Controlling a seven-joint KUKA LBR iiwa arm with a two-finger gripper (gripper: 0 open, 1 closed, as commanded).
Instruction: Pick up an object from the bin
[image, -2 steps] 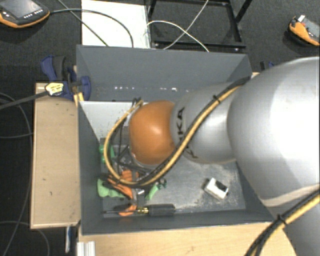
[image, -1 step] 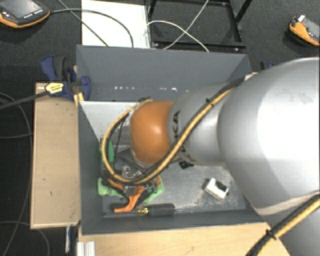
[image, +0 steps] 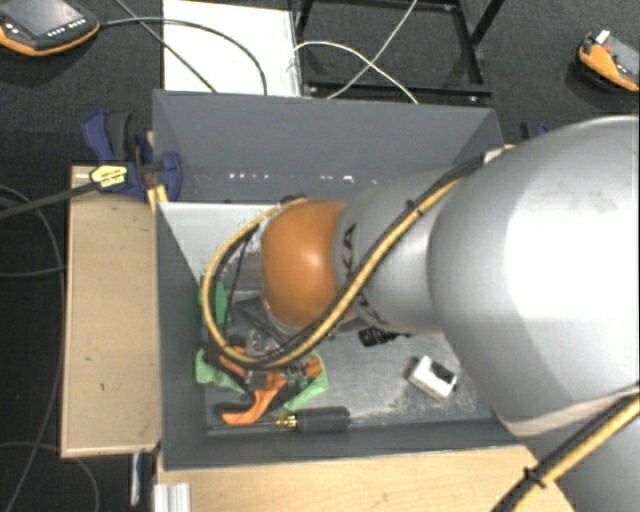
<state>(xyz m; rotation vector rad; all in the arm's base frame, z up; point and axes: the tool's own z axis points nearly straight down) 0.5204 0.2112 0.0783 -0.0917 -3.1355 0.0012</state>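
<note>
My gripper (image: 258, 343) is low over the front left corner of the bin, right above a small heap. Under it lie a green soft piece (image: 209, 369) on the left and an orange curved piece (image: 246, 409) in front. Another green piece with an orange edge (image: 306, 381) pokes out on its right. A black stick with a yellow tip (image: 318, 419) lies along the front wall just beyond them. The gripper's lower part is hidden among these things.
A small white block with a dark end (image: 432, 376) lies alone on the bin floor to the right. A small black thing (image: 375, 336) shows under the arm. The arm and its orange cover hide the bin's middle and right.
</note>
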